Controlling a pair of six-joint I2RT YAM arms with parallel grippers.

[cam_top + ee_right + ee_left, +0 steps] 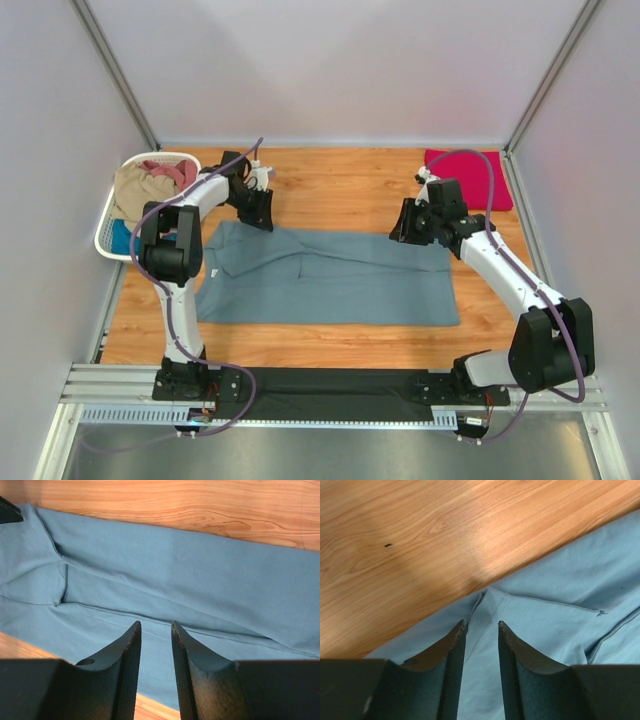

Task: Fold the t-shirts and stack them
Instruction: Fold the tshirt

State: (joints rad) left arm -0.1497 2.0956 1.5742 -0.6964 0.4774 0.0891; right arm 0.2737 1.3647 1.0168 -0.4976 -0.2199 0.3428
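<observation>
The large slate grey-blue t-shirt (330,280) lies flat on the wooden table, folded lengthwise into a long band. My left gripper (258,215) hovers open over its far left corner. In the left wrist view the gripper (481,625) has a sleeve fold of the shirt (545,625) showing between its fingers, ungripped. My right gripper (408,228) is open over the shirt's far right edge. The right wrist view shows this gripper (155,624) above smooth blue fabric (200,575). A folded crimson-pink t-shirt (468,180) lies at the back right.
A white slatted basket (105,235) stands at the left edge, holding tan (140,190), dusty-pink (170,170) and bright-blue (122,238) shirts. Grey walls close in the table on three sides. Bare wood (340,185) shows behind the shirt.
</observation>
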